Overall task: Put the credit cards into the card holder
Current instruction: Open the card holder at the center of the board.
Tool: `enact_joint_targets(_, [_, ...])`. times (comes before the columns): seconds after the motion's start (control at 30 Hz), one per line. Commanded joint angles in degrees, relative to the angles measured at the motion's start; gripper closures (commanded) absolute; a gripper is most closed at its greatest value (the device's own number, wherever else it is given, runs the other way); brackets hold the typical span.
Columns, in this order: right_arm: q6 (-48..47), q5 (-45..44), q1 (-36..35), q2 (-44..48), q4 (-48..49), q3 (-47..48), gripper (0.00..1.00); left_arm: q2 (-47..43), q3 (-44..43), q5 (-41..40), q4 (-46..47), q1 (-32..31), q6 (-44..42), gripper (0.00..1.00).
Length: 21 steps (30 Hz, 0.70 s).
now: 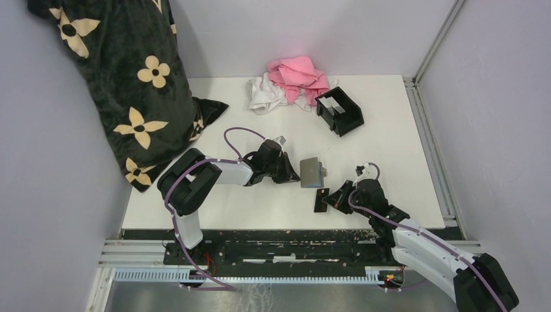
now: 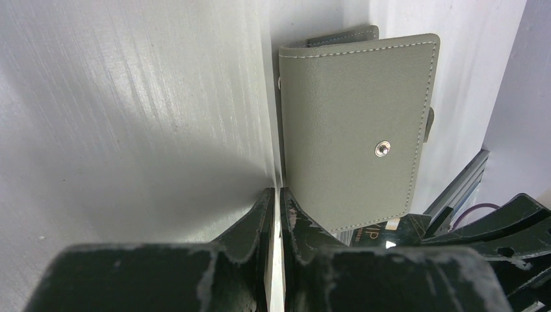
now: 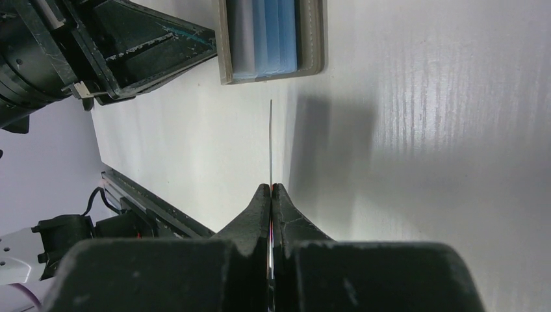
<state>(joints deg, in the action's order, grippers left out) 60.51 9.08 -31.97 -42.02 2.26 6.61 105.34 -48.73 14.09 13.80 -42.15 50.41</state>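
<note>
I count two arms, a left arm and a right arm; one grey wallet mid-table; one card near right; one black open box far right; one pink cloth; one white cloth; one flowered cushion far left.

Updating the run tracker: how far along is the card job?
Done: nothing banked that I can see; the card holder shows no card from above. In hand: the right claw is shut on one card, seen edge-on, beside the grey wallet, which the left claw pinches by a flap. Left: slide that card into the grey wallet, which is the card holder.
</note>
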Motion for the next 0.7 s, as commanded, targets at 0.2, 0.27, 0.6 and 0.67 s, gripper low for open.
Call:
enact_joint_targets(0.2, [1.19, -1.38, -1.99, -5.35, 8.82, 0.94, 0.99, 1.27, -0.23, -0.9, -2.29, -0.3, -3.57, 0.86])
enact_joint_targets(0.27, [1.39, -1.47, -2.12, -6.41, 10.07, 0.99, 0.99, 1.35, -0.16, -0.9, -2.21, -0.29, -3.57, 0.86])
enact_joint_targets(0.6, [2.05, -2.76, -2.82, -10.44, 13.94, 1.56, 0.99, 1.78, 0.19, -0.66, -1.77, -0.3, -3.57, 0.86])
enact_joint_targets(0.67, [2.02, -2.92, -2.93, -11.01, 14.44, 1.73, 0.99, 1.84, 0.19, -0.63, -1.76, -0.3, -3.63, 0.86])
